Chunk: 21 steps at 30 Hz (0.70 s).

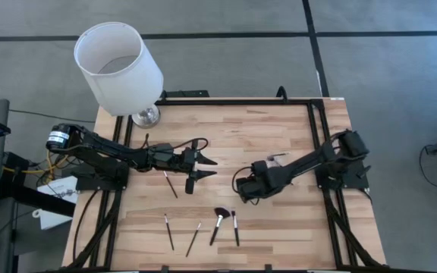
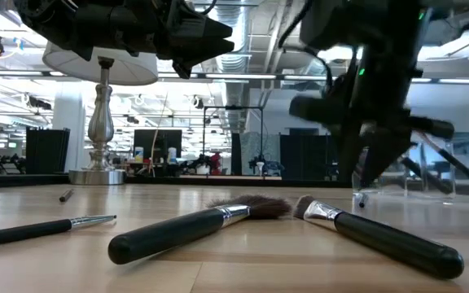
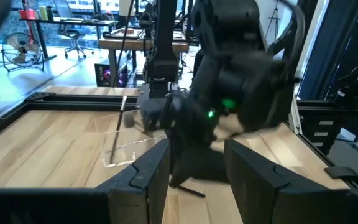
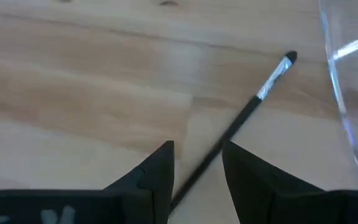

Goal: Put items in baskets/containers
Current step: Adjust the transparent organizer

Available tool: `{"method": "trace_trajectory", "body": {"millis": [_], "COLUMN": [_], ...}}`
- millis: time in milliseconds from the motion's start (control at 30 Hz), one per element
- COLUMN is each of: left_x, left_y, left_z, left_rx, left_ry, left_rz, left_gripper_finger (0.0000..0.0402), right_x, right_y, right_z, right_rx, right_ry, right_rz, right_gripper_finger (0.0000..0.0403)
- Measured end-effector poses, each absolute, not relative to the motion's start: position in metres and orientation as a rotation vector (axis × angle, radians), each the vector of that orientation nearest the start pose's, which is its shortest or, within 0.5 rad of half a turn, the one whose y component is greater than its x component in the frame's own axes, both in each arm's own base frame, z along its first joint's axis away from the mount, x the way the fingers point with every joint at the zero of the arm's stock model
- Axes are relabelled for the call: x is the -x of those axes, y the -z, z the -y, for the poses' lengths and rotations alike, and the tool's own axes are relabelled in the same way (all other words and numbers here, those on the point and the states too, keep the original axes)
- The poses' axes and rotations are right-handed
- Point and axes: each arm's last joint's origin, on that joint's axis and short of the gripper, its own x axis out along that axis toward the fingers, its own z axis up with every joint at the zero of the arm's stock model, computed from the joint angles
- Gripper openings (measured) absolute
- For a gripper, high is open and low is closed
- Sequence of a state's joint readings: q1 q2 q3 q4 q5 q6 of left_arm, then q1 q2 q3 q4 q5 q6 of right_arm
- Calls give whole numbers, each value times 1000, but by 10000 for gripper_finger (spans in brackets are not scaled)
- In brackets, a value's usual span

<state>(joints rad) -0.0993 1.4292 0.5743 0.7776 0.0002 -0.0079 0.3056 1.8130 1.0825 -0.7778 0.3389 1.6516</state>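
Slim black brushes with silver ferrules lie flat on the wooden table. One brush (image 1: 171, 184) lies just on the near side of my left gripper. Several more lie in a row by the near edge, among them the fluffy-headed brush (image 1: 218, 224) (image 2: 194, 224). My left gripper (image 1: 205, 168) (image 3: 197, 180) is open and hovers above the table's middle, touching nothing. My right gripper (image 1: 243, 194) (image 4: 197, 158) points down, open, its fingers on either side of a thin brush (image 4: 253, 102) that lies on the wood. The clear container (image 4: 347, 93) (image 1: 279, 159) stands right beside that brush's head.
A lamp with a big white shade (image 1: 118, 64) stands on its silver base (image 1: 146, 116) at the far left corner. A black frame (image 1: 313, 121) runs along the table's edges. Bare wood lies between the row of brushes and the arms.
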Motion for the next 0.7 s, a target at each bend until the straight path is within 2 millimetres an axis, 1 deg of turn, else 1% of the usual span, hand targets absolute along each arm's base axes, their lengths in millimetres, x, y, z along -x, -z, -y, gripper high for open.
{"method": "trace_trajectory", "body": {"millis": [67, 167, 267, 467, 533, 633, 700], "left_x": [-284, -284, -284, -284, -284, -284, -284], "left_y": [-212, -212, -212, -211, -210, -210, -209], "left_z": [28, 28, 28, 28, 28, 28, 28], "left_rx": [4, 2, 1, 1, 1, 0, 0], "left_ry": [99, 99, 99, 99, 100, 100, 99], "left_rz": [-78, -77, -78, -91, -93, -98, -107], "left_gripper_finger": [150, 150, 150, 150, 150, 150, 150], "right_x": [-303, -310, -313, -318, -320, -319, -320], "right_y": [-142, -142, -145, -177, -189, -202, -211], "right_z": [-85, -83, -81, -78, -80, -88, -100], "right_rx": [-879, -909, -862, -752, -746, -749, -780], "right_ry": [1127, 1156, 1174, 1156, 1129, 1093, 1036], "right_rz": [-999, -1026, -1076, -1157, -1178, -1242, -1268], "right_gripper_finger": [127, 127, 127, 127, 127, 127, 127]}}
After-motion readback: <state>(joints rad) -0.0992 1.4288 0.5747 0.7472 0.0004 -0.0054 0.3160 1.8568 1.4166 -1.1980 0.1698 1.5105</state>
